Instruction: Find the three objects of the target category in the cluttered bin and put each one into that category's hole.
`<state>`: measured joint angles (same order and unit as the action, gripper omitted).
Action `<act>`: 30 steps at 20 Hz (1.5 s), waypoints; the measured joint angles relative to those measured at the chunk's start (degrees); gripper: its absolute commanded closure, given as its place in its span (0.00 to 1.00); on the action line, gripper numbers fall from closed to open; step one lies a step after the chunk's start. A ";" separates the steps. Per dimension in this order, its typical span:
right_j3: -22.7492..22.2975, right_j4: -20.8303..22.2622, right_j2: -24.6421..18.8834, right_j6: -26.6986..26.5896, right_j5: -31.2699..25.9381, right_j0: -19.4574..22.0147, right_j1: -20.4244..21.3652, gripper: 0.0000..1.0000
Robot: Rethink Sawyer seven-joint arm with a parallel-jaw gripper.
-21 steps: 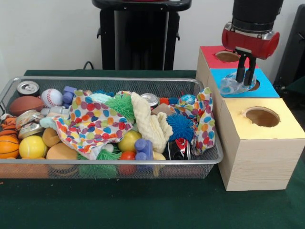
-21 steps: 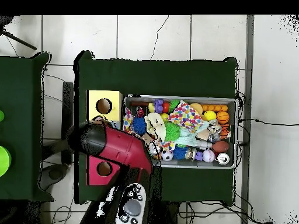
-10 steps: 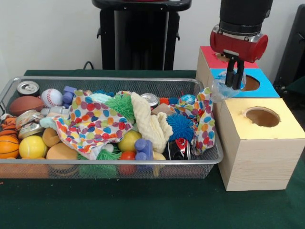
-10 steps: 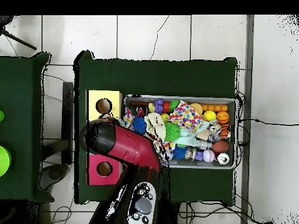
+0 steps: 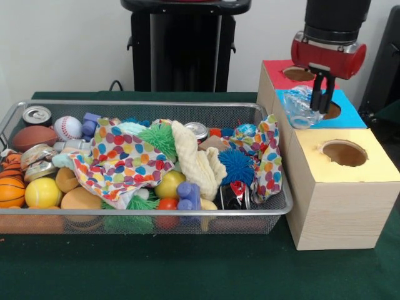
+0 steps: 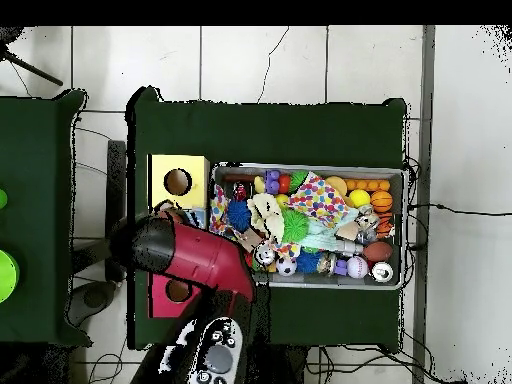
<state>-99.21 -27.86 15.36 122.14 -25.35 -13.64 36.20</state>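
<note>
The pincer (image 5: 323, 100) hangs over the blue-topped box (image 5: 347, 116), closed on a crumpled clear plastic bottle (image 5: 300, 106) that sticks out sideways just beside that box's hole (image 5: 333, 111). The red-topped box (image 5: 280, 74) sits behind it and the yellow-topped box (image 5: 350, 164) in front. Beside them on the green worktop (image 5: 187, 269), the wire bin (image 5: 144, 222) holds balls, cans, spiky toys and a dotted cloth (image 5: 122, 159).

black cylindrical arm (image 5: 334, 19) — glossy red wrist collar (image 5: 329, 55) — slim dark jaws
</note>
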 measured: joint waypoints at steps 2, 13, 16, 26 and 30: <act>0.00 0.00 0.44 0.00 -0.01 -1.82 -0.11 1.00; -0.25 -0.78 0.99 0.09 -0.01 -6.72 -0.58 1.00; -0.35 -1.42 1.08 0.09 -0.01 -6.69 -0.67 1.00; -1.65 -2.23 0.71 0.09 0.00 -3.98 -0.88 1.00; -2.26 -2.22 0.69 0.09 0.00 -3.05 -0.88 1.00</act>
<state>-101.47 -30.08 16.06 122.24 -25.35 -16.68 35.31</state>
